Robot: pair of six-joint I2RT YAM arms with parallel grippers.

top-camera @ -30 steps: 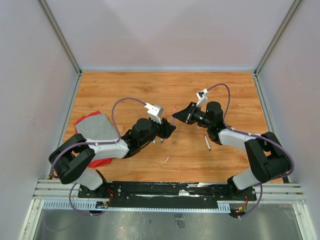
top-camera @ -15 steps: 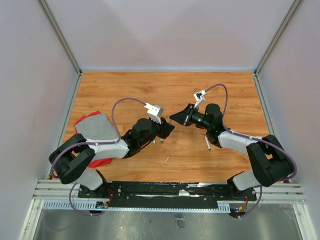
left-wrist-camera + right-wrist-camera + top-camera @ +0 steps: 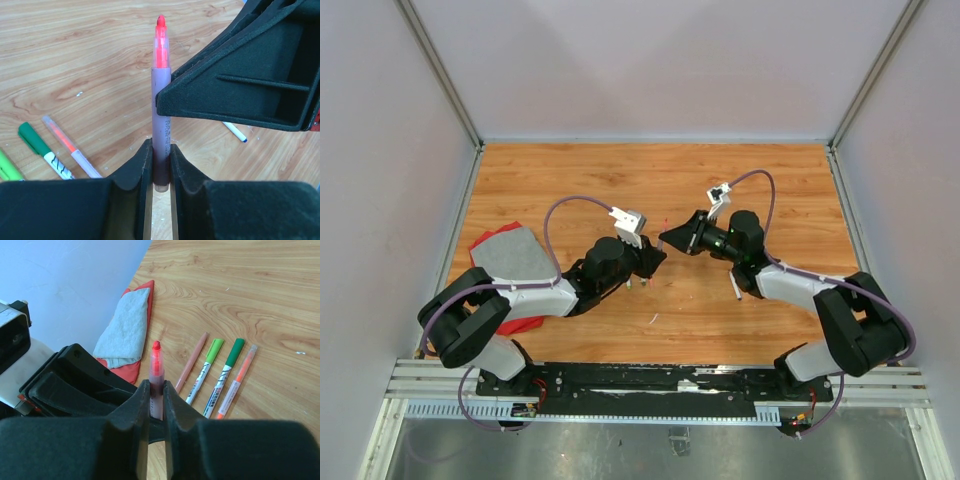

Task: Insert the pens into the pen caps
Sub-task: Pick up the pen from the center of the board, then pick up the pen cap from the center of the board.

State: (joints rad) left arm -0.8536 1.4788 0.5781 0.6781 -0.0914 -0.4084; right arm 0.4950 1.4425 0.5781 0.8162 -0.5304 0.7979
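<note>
Above the middle of the tabletop (image 3: 620, 180) my two claws meet on one pen (image 3: 161, 115); my left claw (image 3: 161, 152) is pressed onto the bottom of its barrel, and my right claw (image 3: 156, 390) pinches it higher up. It stands upright; the barrel is greyish lilac with fine print, then comes a clear red section and an uncapped red tip at twelve o'clock.

From above it is only a red sliver between the black fingers; the wrist views show far more of it. In my left wrist view the right claw's finger fills everything from one to four o'clock, and a blue-tipped pen (image 3: 234, 131) peeps out from behind it; in my right wrist view the left claw's bulk sits at eight o'clock.

At three o'clock of the upright one, in the right wrist view, four more lie side by side on the boards: a peach pen (image 3: 192, 361), a pale green pen (image 3: 203, 374), a dark green pen (image 3: 221, 382), an orange pen (image 3: 237, 381); at eleven o'clock a grey cloth (image 3: 122, 330) lies on red fabric.
</note>
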